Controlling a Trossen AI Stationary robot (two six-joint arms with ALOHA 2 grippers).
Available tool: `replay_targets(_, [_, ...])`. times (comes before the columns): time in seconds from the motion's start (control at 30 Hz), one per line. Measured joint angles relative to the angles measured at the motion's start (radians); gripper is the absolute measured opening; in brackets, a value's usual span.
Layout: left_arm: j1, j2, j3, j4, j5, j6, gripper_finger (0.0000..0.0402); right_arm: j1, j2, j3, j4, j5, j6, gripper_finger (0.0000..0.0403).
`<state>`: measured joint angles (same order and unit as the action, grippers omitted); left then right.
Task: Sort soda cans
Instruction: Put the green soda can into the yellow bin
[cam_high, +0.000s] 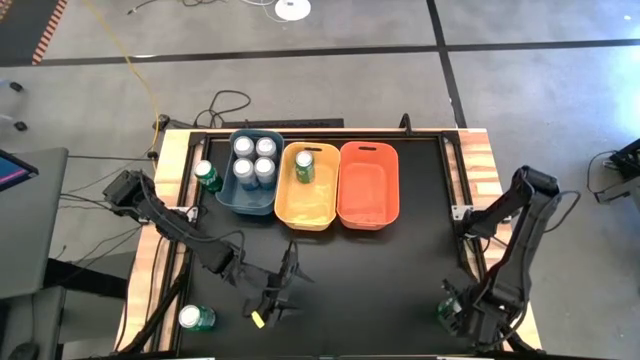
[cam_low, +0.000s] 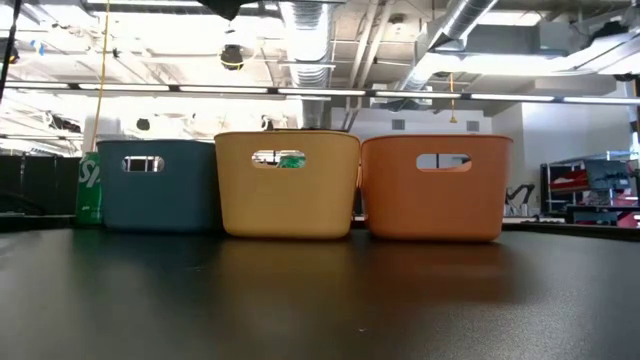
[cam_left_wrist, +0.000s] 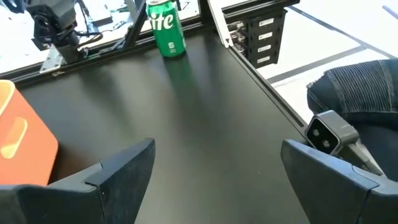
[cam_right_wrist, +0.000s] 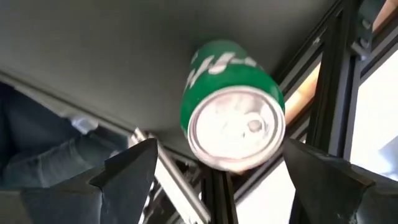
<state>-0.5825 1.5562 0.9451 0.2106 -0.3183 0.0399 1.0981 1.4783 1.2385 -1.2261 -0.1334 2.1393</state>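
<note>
The right arm folds down at the counter's (cam_high: 400, 280) near right corner, its right tool (cam_right_wrist: 217, 180) spread wide over a green can (cam_high: 447, 311) standing there, fingers apart from it. The left arm stretches low along the near edge, its left tool (cam_high: 283, 290) wide and empty. Four blue-silver cans (cam_high: 254, 160) sit in the blue bin (cam_high: 225, 195). Four green cans: one in the yellow bin (cam_high: 310, 212), one beside the blue bin (cam_high: 207, 176), one near-left (cam_high: 196, 318).

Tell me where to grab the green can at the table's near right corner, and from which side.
Grip that green can across its round side wall, just below the silver top, coming down from above. It stands upright by the table's frame rail, so a sideways approach looks cramped. The right end effector is open above it, fingers on either side.
</note>
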Motion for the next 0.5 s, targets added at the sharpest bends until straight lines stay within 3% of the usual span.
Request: replay_targets(0.5, [0.004,0.0,0.0,0.001,0.0,0.013,0.0343,0.005,0.143,-0.001,0.036,0.004,-0.007,0.0368])
